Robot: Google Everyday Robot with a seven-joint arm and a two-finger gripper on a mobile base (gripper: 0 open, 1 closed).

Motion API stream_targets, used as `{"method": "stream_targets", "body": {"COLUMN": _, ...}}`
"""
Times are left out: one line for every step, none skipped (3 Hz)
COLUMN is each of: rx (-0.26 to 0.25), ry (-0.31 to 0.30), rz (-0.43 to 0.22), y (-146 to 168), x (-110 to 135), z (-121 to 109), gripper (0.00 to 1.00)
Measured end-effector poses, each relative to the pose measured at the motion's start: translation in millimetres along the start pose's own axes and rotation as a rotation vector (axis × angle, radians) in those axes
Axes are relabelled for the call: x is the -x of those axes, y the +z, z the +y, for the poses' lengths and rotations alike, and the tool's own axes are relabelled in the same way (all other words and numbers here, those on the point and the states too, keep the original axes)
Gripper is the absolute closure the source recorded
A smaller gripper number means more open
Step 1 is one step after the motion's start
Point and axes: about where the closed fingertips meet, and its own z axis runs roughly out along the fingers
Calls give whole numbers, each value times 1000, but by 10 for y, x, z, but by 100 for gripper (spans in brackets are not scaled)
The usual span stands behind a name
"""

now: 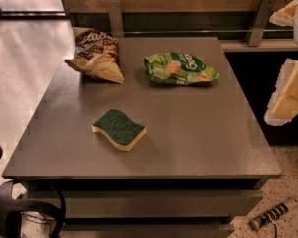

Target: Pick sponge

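The sponge (119,128) lies flat on the grey table (213,143), left of the middle and toward the front edge. It has a dark green scouring top over a pale yellow foam layer and wavy edges. My gripper (291,51) hangs at the far right edge of the view, beyond the table's right side and well away from the sponge. Its two pale yellow foam-padded fingers (290,90) stand wide apart, open and empty. One finger is at the top right corner, the other lower down.
A brown snack bag (95,53) lies at the table's back left and a light green snack bag (179,68) at the back middle. A wall rail with metal brackets (258,19) runs behind. Black cables (20,209) sit on the floor at the lower left, a power strip (275,214) at the lower right.
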Motion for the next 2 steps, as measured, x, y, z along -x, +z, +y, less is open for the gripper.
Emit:
{"method": "stream_targets", "body": {"rx": 0, "ry": 0, "rz": 0, "y": -1, "x": 0, "z": 0, "gripper": 0}}
{"method": "stream_targets", "body": {"rx": 10, "ry": 22, "rz": -40, "y": 29, "x": 17, "z": -11, "gripper": 0}}
